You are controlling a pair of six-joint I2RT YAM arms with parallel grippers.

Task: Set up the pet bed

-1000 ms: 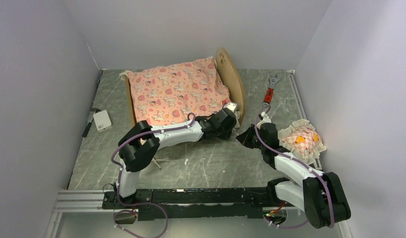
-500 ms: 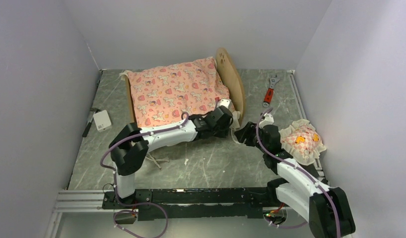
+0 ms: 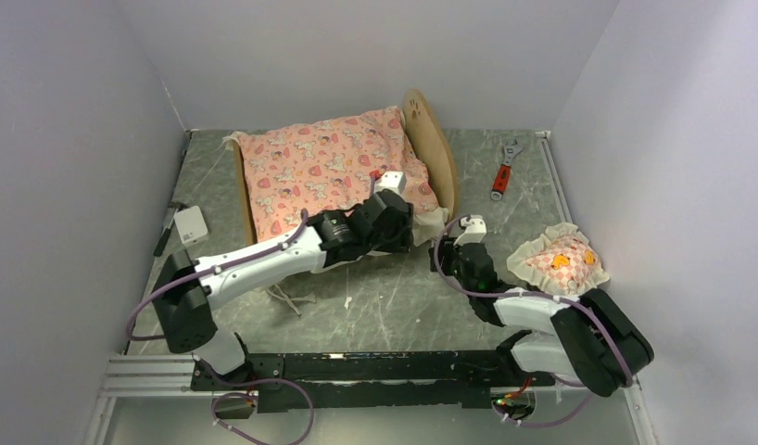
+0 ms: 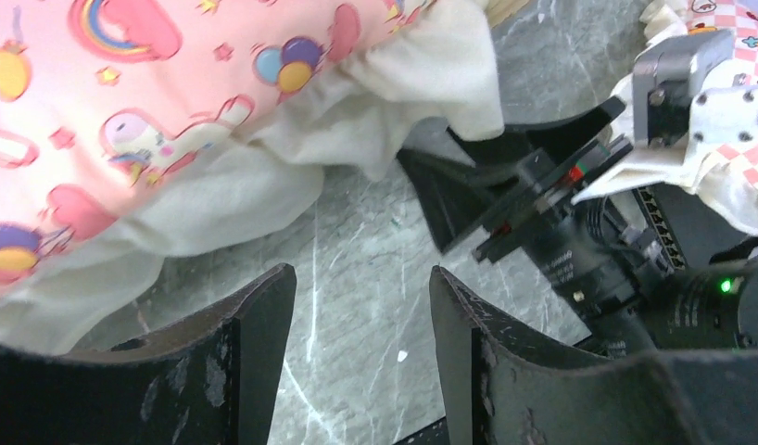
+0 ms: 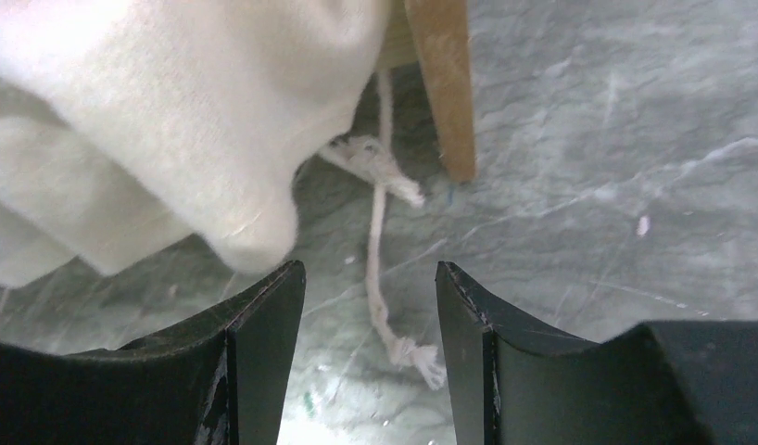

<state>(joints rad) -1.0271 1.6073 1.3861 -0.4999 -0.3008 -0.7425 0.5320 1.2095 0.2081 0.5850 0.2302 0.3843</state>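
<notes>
Both empty: left gripper [image 4: 361, 292] and right gripper [image 5: 368, 278], jaws apart, crowd the bed [image 3: 429, 139] at its near headboard corner, mid-table toward the back. Mattress [image 3: 329, 171] ruffle overhangs there. To square it, I'd pinch cloth only, not the cord [image 5: 373, 232] or leg [image 5: 440, 83] just ahead.

The left gripper [image 4: 361, 283] is now farther left, at the near edge of the pink mattress [image 3: 329, 171], and its arm is higher and stretched. The right gripper [image 5: 371, 273] is away from the pillow [image 3: 559, 261], near the pet bed [image 3: 431, 139] corner, with jaws now apart. The wrench [image 3: 503, 169] is uncovered.
</notes>
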